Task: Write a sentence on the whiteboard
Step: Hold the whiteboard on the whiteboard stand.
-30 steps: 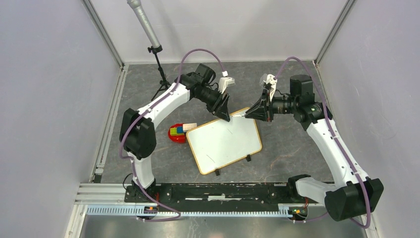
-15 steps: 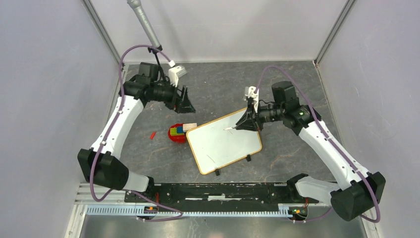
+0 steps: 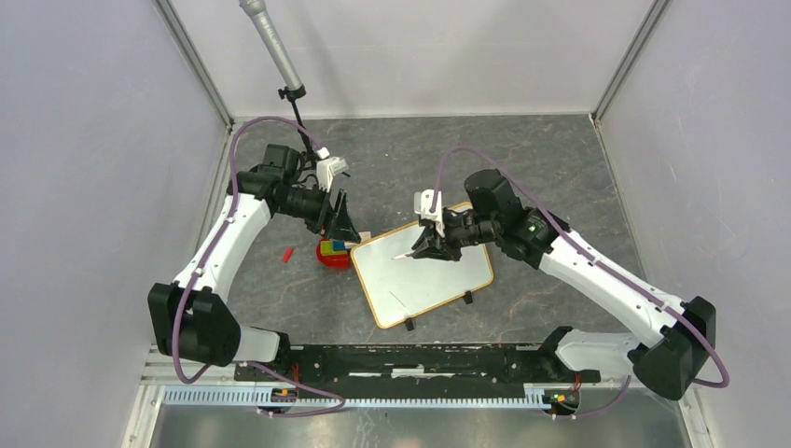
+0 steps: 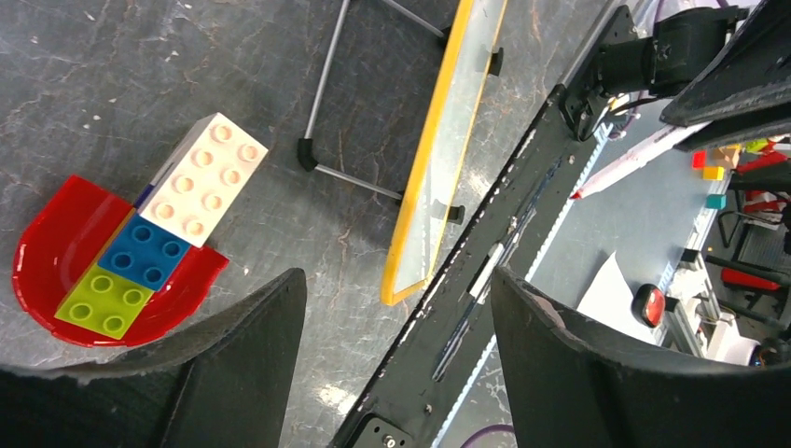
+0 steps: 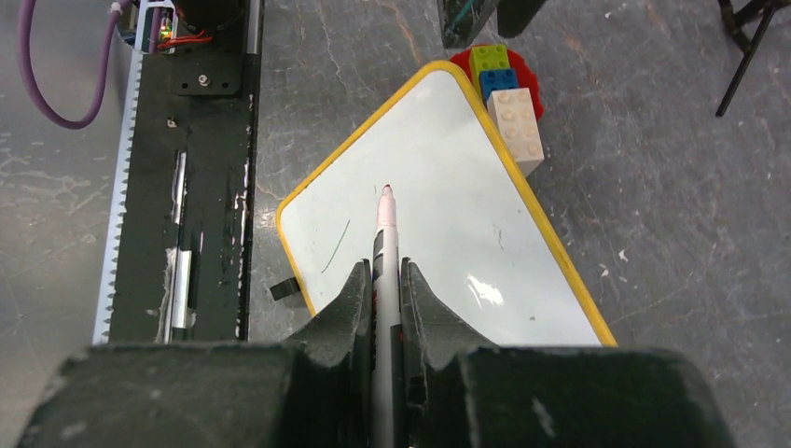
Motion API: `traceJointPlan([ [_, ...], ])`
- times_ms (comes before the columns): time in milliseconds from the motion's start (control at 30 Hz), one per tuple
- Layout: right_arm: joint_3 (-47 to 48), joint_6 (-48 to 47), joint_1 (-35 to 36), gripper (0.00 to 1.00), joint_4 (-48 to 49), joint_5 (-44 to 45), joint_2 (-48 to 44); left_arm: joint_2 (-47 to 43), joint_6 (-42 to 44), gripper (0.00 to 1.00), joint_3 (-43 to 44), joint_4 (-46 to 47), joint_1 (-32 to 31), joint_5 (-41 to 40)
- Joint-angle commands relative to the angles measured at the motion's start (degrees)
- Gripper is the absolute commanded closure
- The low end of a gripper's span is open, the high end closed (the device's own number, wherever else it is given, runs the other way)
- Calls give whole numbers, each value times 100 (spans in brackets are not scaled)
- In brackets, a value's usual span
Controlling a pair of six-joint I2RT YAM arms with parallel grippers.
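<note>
The whiteboard (image 3: 438,275) lies tilted on the grey floor; it also shows in the right wrist view (image 5: 448,177) and edge-on in the left wrist view (image 4: 438,159). No red sentence shows on it, only a thin dark stroke (image 5: 336,246). My right gripper (image 3: 422,249) (image 5: 381,271) is shut on a white marker pen (image 5: 384,233), whose red tip (image 5: 385,190) is over the board's left part. I cannot tell if the tip touches. My left gripper (image 3: 340,229) (image 4: 396,355) is open and empty, above the floor just left of the board.
A red bowl (image 3: 325,259) (image 4: 47,252) holding coloured bricks (image 4: 140,252) sits against the board's left corner. A small red cap (image 3: 288,253) lies on the floor left of it. A tripod stand (image 3: 298,112) rises at the back left. The black base rail (image 3: 410,359) runs along the near edge.
My left gripper left the board's far corner, swung out to the left, then came back above the red bowl. My right gripper carried the marker leftward over the board.
</note>
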Motion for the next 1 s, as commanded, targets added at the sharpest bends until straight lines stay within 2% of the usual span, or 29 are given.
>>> traceJointPlan([
  [0, -119, -133, 242, 100, 514, 314, -75, -122, 352, 22, 114, -231, -2, 371],
  [167, -389, 48, 422, 100, 752, 201, -194, -232, 420, 23, 92, -515, -2, 340],
  [333, -421, 112, 601, 100, 808, 254, -127, -385, 362, 25, -192, -287, -11, 533],
  [567, -197, 127, 1007, 100, 833, 901, 57, -154, 347, 29, -130, -290, -106, 597],
  [833, 98, 234, 1251, 100, 994, 1391, 322, 184, 145, 32, 17, -72, -196, 298],
  [967, 119, 335, 1270, 100, 1194, 1605, 401, 345, 119, 37, 49, -4, -221, 308],
])
